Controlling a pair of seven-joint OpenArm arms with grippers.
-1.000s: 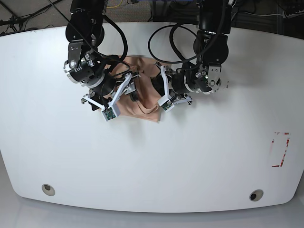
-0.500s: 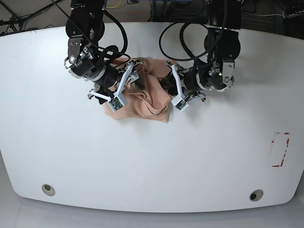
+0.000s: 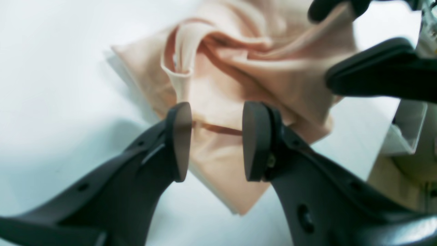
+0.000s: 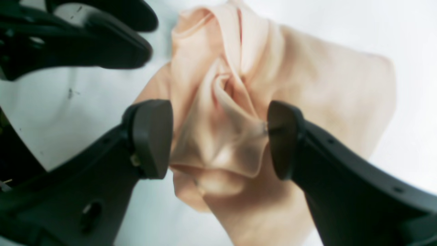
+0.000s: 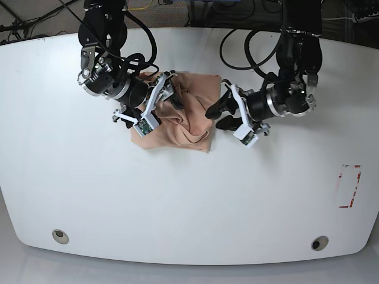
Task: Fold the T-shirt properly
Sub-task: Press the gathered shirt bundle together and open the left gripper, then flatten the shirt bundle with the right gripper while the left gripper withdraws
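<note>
The peach T-shirt (image 5: pixel 185 121) lies crumpled in a bunched heap on the white table (image 5: pixel 177 201). No print shows on it. My right gripper (image 5: pixel 172 97) hovers over its upper left part, open. In the right wrist view the right gripper (image 4: pixel 218 136) straddles a raised fold of the T-shirt (image 4: pixel 222 112), and the cloth brushes one fingertip (image 4: pixel 281 136). My left gripper (image 5: pixel 218 116) stands open at the shirt's right edge. In the left wrist view the left gripper (image 3: pixel 216 136) hangs above the T-shirt (image 3: pixel 218 85) and holds nothing.
A red dashed rectangle (image 5: pixel 349 186) is marked on the table at the right. Two round holes (image 5: pixel 59 235) (image 5: pixel 320 243) sit near the front edge. Cables hang behind both arms at the back edge.
The arm on the base view's right has drawn back to the right, off the shirt. The other arm has shifted only slightly. The shirt still lies much as before.
</note>
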